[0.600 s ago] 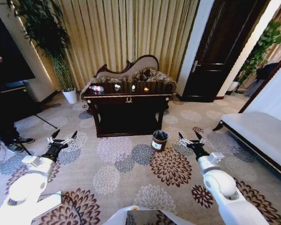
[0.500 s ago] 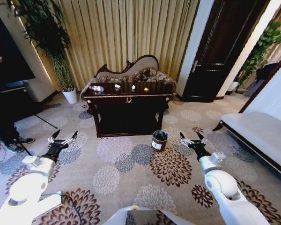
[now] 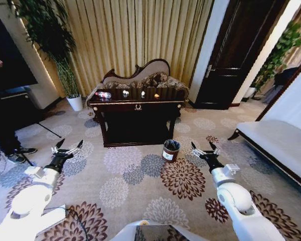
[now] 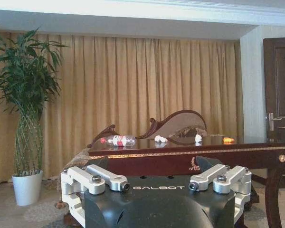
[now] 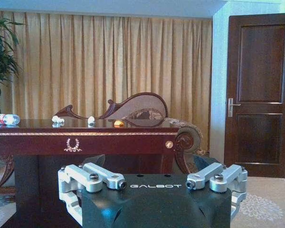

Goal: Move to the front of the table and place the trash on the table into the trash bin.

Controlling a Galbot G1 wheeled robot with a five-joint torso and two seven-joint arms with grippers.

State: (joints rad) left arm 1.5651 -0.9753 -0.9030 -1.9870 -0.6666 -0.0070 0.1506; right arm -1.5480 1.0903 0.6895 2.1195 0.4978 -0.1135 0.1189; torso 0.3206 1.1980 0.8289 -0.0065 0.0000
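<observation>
The dark glossy table [image 3: 136,107] with gold trim stands across the carpet, ahead of me. On its top lie a clear bottle with a red label [image 3: 103,94], white crumpled scraps [image 3: 125,93] and a small orange piece [image 3: 156,95]. The same bottle [image 4: 117,140] and scraps [image 4: 160,138] show in the left wrist view, and the orange piece [image 5: 118,123] in the right wrist view. The small brown trash bin [image 3: 171,149] sits on the floor at the table's front right. My left gripper [image 3: 66,146] and right gripper [image 3: 203,148] hang open, a little above table height, far from the table.
A patterned sofa [image 3: 140,80] stands behind the table against gold curtains. A potted plant [image 3: 65,75] is at the left, a dark door [image 3: 231,60] at the right, a white bench [image 3: 281,145] farther right. Patterned carpet lies open between me and the table.
The right gripper shifted slightly sideways and back; otherwise the scene holds still.
</observation>
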